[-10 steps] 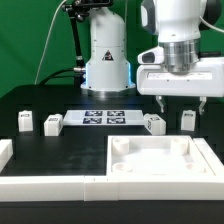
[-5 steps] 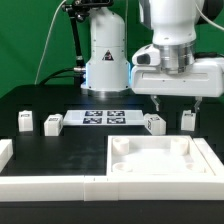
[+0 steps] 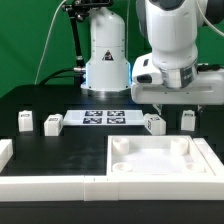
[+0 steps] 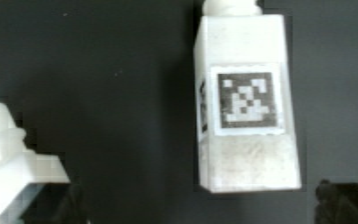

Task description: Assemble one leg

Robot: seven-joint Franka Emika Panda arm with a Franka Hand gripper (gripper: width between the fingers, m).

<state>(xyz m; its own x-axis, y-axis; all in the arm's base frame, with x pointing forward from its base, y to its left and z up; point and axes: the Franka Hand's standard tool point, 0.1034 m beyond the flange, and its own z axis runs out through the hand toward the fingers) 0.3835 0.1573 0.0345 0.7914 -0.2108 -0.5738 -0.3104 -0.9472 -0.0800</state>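
Several small white tagged legs stand on the black table in the exterior view: two at the left (image 3: 24, 121) (image 3: 52, 123) and two at the right (image 3: 153, 122) (image 3: 187, 119). My gripper (image 3: 172, 102) hangs open and empty just above the two right legs. In the wrist view one leg (image 4: 247, 100) lies below the camera, its square tag facing up. My gripper (image 4: 194, 205) shows only as dark fingertips (image 4: 345, 198), set wide apart near the leg's end and not touching it.
The large white tabletop (image 3: 195, 150) with corner sockets lies in front of the right legs; a corner of a white part (image 4: 7, 150) shows in the wrist view. The marker board (image 3: 105, 117) lies mid-table. White border rails (image 3: 45, 185) run along the front left.
The gripper has moved toward the exterior view's left and a little lower, over the far-right leg. It stays open. The parts have not moved.
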